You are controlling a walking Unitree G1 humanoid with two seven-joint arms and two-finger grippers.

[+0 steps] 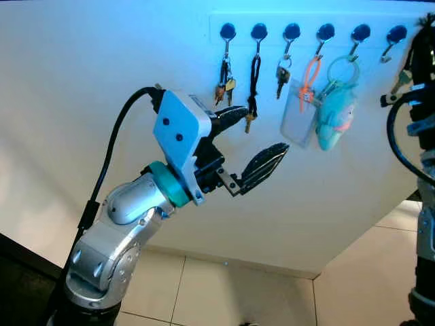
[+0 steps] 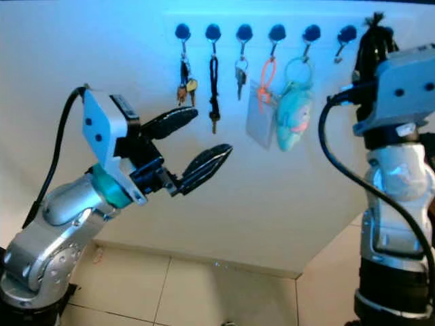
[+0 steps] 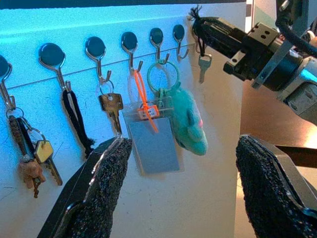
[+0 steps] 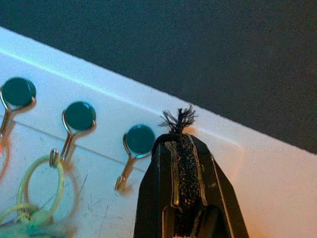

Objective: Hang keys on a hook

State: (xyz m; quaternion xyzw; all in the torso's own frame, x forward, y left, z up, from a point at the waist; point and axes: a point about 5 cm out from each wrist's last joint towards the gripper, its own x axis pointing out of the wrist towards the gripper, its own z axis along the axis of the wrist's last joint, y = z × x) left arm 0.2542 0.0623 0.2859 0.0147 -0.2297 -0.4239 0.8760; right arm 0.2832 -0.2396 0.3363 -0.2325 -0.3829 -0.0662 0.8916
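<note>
Two black fingers of the left gripper (image 2: 192, 139) stand wide apart, holding nothing, just below the row of hooks (image 1: 291, 31) on the white wall (image 1: 81, 81). Up by the last hook (image 4: 134, 148), the right gripper (image 3: 208, 29) has its fingers pressed together on a black cord, and a silver key (image 3: 203, 65) hangs from it, just beside that hook.

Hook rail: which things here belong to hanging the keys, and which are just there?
Job: right gripper, fingers shut on the corded key; empty end hook.

Just there: left gripper, open; key bunch; black strap key; single key; card holder; teal plush.
</note>
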